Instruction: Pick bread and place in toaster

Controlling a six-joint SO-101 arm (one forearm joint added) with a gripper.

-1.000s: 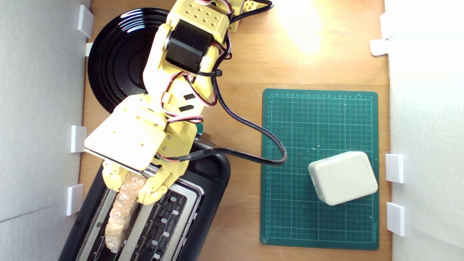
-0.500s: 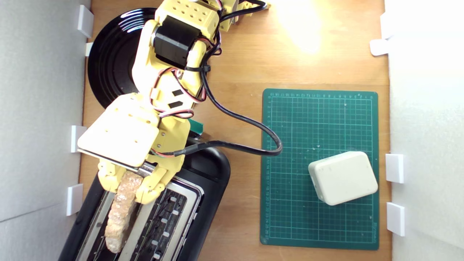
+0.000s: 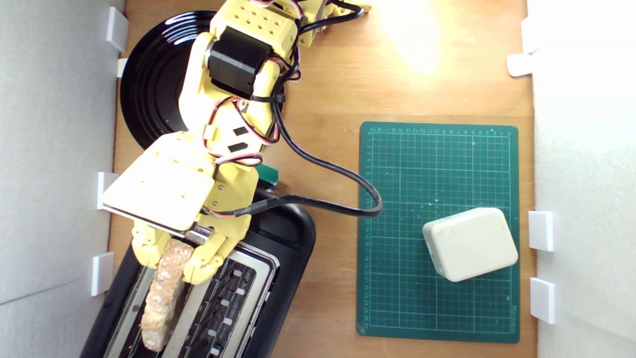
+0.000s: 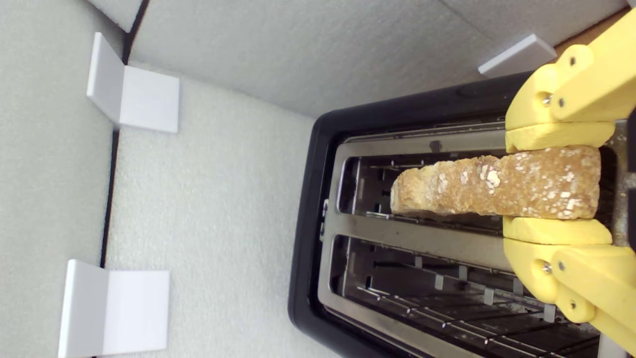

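The bread (image 3: 161, 296), a crusty tan slice seen edge-on, hangs over the slot of the black toaster (image 3: 278, 258) nearer the exterior view's left wall. My yellow gripper (image 3: 171, 261) is shut on the slice's near end, one pad on each face. In the wrist view the bread (image 4: 497, 186) lies along one slot of the toaster (image 4: 338, 223), its crust uppermost, held by my gripper (image 4: 556, 184). The other slot holds nothing. The toaster's green lever knob (image 3: 268, 172) peeks out beside the arm.
A round black plate (image 3: 154, 84) lies behind the arm on the wooden table. A green cutting mat (image 3: 437, 164) with a white rounded block (image 3: 469, 243) on it is at the exterior view's right. White foam walls with clips border both sides.
The arm and the bread have shifted slightly toward the exterior view's left and down along the slot; the grip is unchanged.
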